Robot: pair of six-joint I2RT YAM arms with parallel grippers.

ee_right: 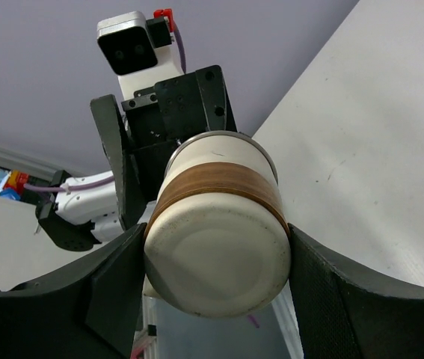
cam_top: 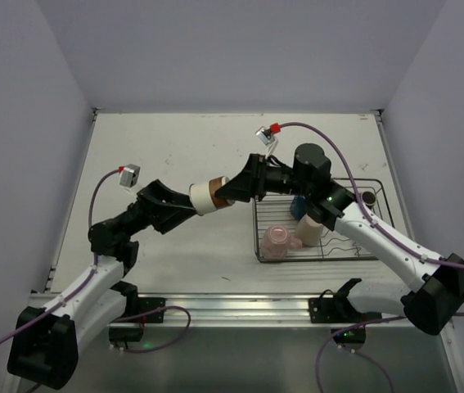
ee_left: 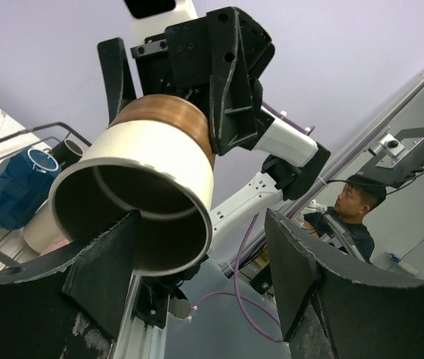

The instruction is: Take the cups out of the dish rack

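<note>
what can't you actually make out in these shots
- Top view: the right arm covers part of the rack, so its contents cannot be counted. The blue cup is half hidden.
- Left wrist view: the left claw's finger overlaps the banded cup's rim, so contact is unclear.
- All views: no handle shows on that cup. The right claw covers parts of its sides.
</note>
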